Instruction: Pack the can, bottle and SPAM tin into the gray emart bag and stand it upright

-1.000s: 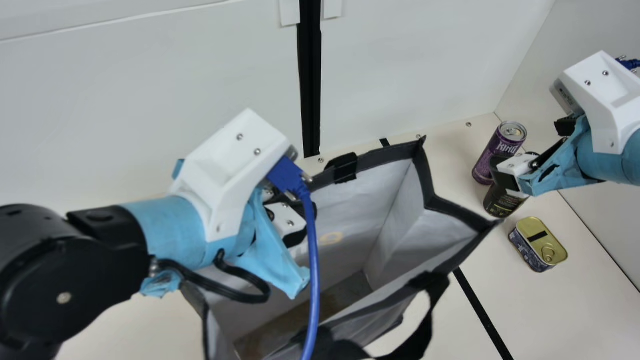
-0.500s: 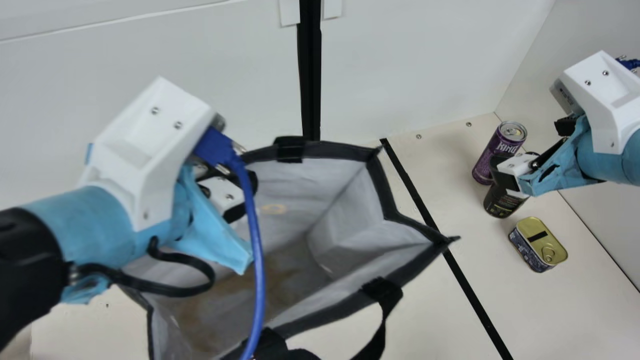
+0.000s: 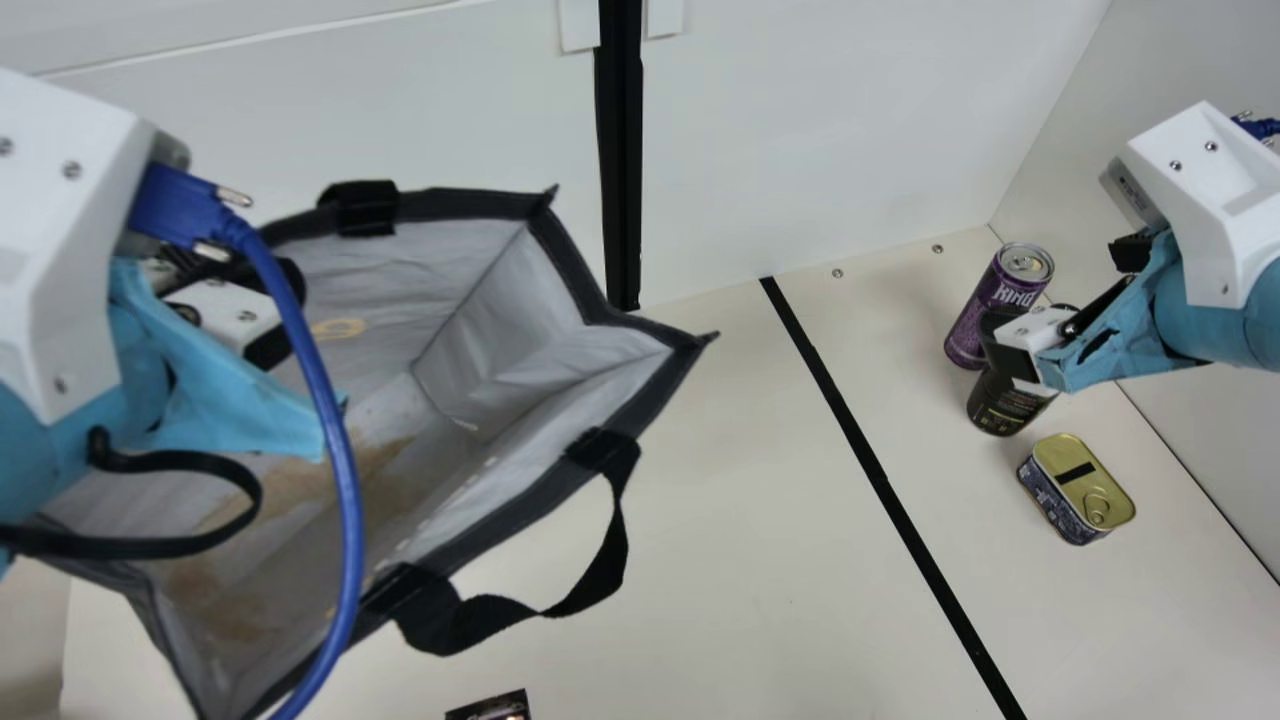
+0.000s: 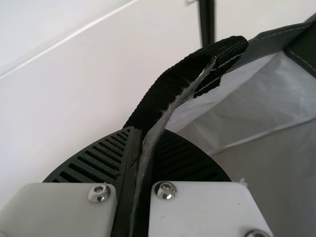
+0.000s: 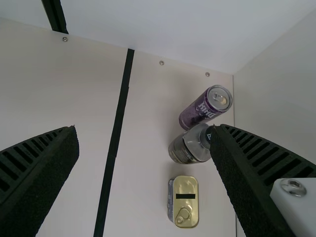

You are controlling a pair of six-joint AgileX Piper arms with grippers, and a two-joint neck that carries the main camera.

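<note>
Table (image 3: 720, 500), cream, under everything. Bag (image 3: 510, 330) the biggest thing on view: held tilted in the left gripper (image 3: 285, 315), mouth gaping toward the neck camera, most of it off to that gripper's right. Can't tell whether its base touches the table. Brown staining on the inner floor. One black handle (image 3: 600, 570) loops loose on the camera side, down and right of the gripper.

Left gripper, own wrist view: clenched, gray edge of the bag pinched between the ribbed pads (image 4: 101, 155), black webbing right at the tips.

Right gripper (image 3: 1062, 305): spread wide, nothing in its grasp, hanging above the table well apart from the bag. Black strip (image 3: 870, 450) on the table, running between the two grippers.

Can (image 3: 990, 310), purple, upright, past the right gripper's tips on the side away from the neck camera. Bottle (image 3: 1005, 405), dark label, upright just beside the can, partly behind one finger; touching or not, can't tell. Tin (image 3: 1077, 487) flat on the table, gold pull-ring lid up, near the bottle, on the gripper's camera side.

Small dark object (image 3: 492, 707) at the main view's bottom edge, camera side of the left gripper; too cut off to name.
</note>
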